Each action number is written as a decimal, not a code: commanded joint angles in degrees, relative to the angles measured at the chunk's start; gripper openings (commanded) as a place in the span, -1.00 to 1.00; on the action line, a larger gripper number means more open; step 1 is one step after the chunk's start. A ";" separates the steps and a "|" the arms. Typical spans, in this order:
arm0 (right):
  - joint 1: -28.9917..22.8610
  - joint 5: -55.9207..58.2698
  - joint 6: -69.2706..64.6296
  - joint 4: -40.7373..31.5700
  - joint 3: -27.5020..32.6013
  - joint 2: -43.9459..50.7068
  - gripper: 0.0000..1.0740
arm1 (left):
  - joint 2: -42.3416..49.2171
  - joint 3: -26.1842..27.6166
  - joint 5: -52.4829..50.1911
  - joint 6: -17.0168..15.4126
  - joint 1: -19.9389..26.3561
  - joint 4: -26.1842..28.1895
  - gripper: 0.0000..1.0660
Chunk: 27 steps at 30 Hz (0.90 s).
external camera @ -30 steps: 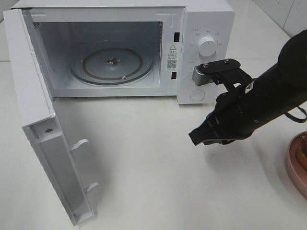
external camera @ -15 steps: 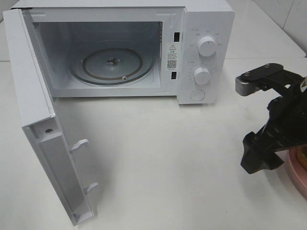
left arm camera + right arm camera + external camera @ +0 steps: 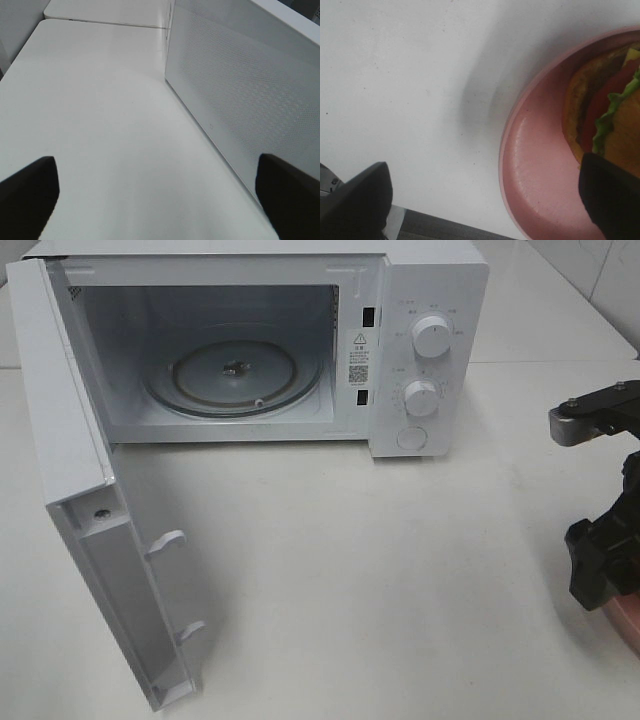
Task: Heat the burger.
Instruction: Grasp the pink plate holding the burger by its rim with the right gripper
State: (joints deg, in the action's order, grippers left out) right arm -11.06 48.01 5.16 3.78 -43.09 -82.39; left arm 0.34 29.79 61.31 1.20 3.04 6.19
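1. With right fingers spread wide and empty, hovered over the desk just beside the pink plate.
2. Saw the burger sitting on that plate, off to one finger's side, well apart from the microwave.
3. Held left fingers wide and empty by the microwave's outer wall; judged the right arm nearer.
4. Found the door swung open, the glass turntable bare.

Microwave door swung wide at left, cavity unblocked, table open toward pink plate
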 commanded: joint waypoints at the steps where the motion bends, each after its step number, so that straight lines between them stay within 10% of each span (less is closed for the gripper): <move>1: 0.29 1.03 -1.03 0.23 1.49 0.29 0.76 | 0.23 -0.17 0.17 0.00 -0.34 0.46 0.87; 27: 0.97 -10.26 -9.40 5.90 8.25 -6.88 0.67 | 0.23 -0.17 0.17 0.00 -0.34 0.46 0.87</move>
State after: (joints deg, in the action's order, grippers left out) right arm -10.43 37.99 -3.78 9.34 -35.12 -89.04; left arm 0.34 29.79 61.31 1.20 3.04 6.19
